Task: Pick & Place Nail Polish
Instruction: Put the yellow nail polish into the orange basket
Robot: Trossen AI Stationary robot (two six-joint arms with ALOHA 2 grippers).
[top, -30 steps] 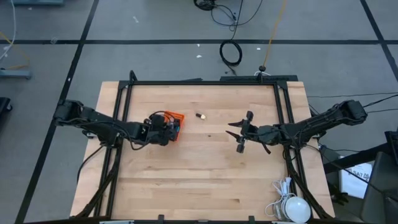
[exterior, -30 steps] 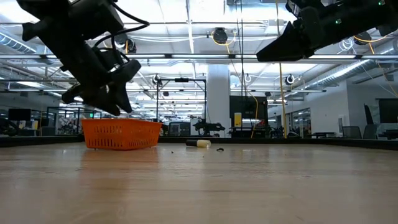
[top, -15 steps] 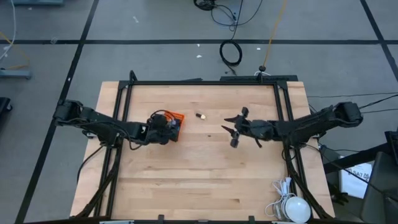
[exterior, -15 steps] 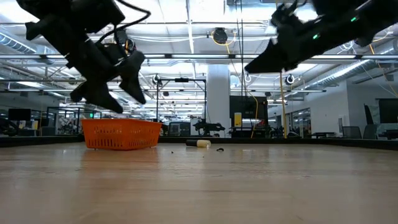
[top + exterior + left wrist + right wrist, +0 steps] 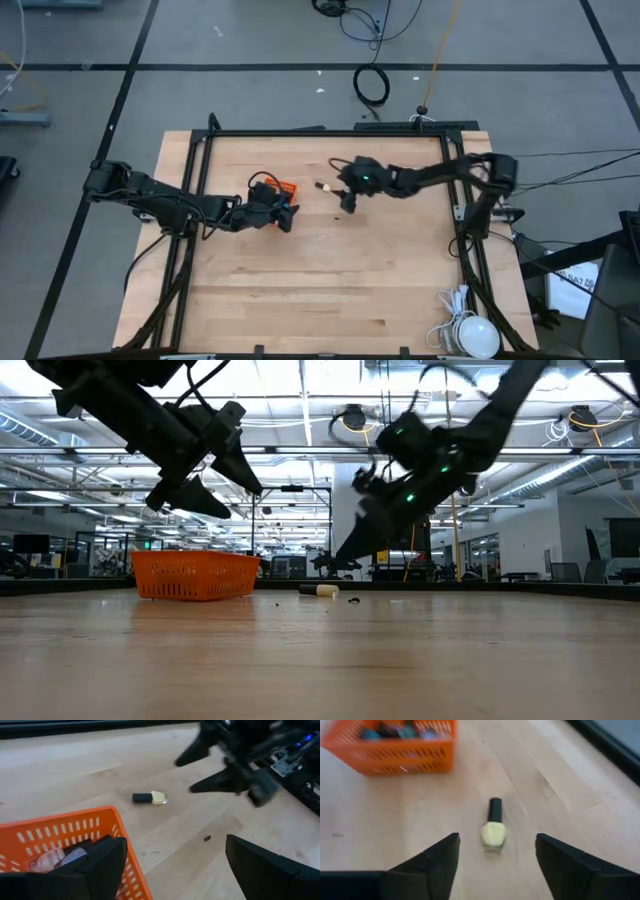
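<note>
Approach step: right gripper (image 5: 495, 865), fingers wide, faces 1 yellow bottle (image 5: 493, 833) lying ahead; next, descend and close.

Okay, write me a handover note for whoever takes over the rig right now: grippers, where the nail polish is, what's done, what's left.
Left gripper: open and empty, raised beside the orange basket.
Right gripper: open and empty, above the table, lined up on the yellow nail polish bottle.
Bottles: several already in the basket. The yellow one lies on its side on the wooden table, apart from the basket, with its dark cap towards it.
Done: basket bottles placed.
Left: grasp the yellow bottle and put it in the basket; no other loose bottle is visible.
</note>
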